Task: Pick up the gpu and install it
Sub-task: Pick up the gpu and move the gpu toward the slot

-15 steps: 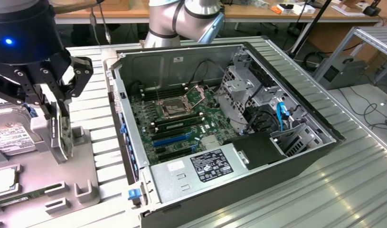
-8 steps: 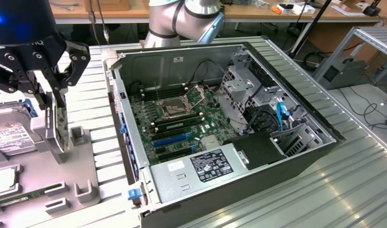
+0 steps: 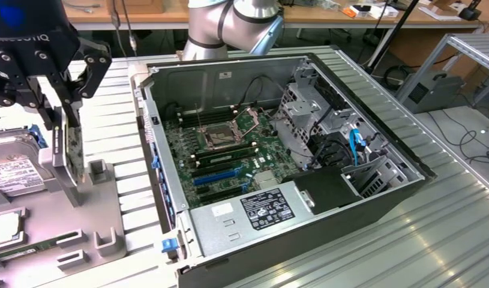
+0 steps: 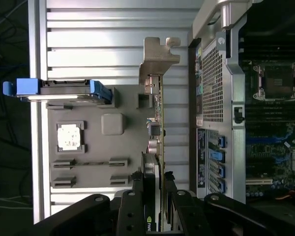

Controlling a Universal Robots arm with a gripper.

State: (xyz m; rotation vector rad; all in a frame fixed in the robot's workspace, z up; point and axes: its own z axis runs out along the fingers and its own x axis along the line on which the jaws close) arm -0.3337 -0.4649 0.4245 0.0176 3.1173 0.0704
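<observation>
My gripper [image 3: 60, 117] is shut on the gpu [image 3: 66, 157], a thin dark card held on edge at the exterior view's left, outside the computer case. The card hangs over the grey fixture plate [image 3: 108, 210]; whether it still touches the plate I cannot tell. In the wrist view the gpu [image 4: 158, 132] runs edge-on away from my gripper [image 4: 155, 189], its silver bracket [image 4: 157, 56] at the far end. One black finger [image 4: 137, 194] presses on each side of it. The open case [image 3: 168, 198] lies alongside, its motherboard's blue expansion slots [image 3: 216, 177] exposed.
A silver hard drive [image 3: 8, 171] with blue rails [image 4: 59, 91] sits on the fixture beside the card. A processor chip [image 4: 70, 136] rests in a pocket of the plate. The case holds a power supply [image 3: 256, 210] and drive cage [image 3: 308, 114]. The ribbed metal table [image 3: 404, 234] surrounds everything.
</observation>
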